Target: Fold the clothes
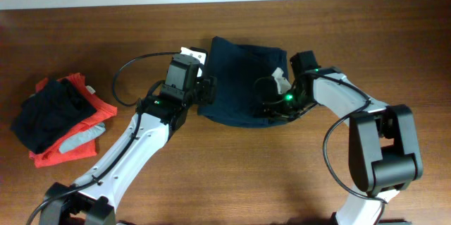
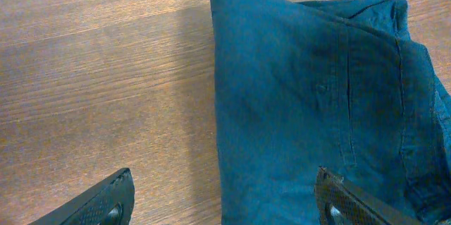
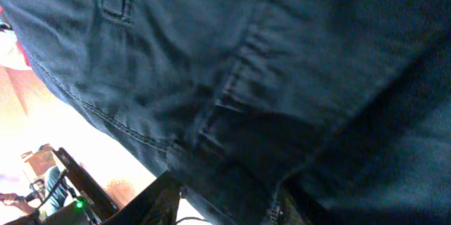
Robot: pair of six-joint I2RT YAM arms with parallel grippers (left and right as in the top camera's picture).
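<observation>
The clothes are one dark navy garment (image 1: pixel 239 77), folded into a rough rectangle at the table's middle back. In the left wrist view (image 2: pixel 317 98) its seams and left edge show. My left gripper (image 1: pixel 206 89) is open and straddles that left edge (image 2: pixel 223 175), with one finger over bare wood and the other over the fabric. My right gripper (image 1: pixel 271 104) is at the garment's right front part. In the right wrist view the fabric (image 3: pixel 246 56) fills most of the frame, and a thick fold sits between the fingers (image 3: pixel 222 190).
A pile of other garments (image 1: pixel 60 119), black on red-orange and grey, lies at the left of the wooden table (image 1: pixel 225 168). The table's far edge meets a pale wall along the top.
</observation>
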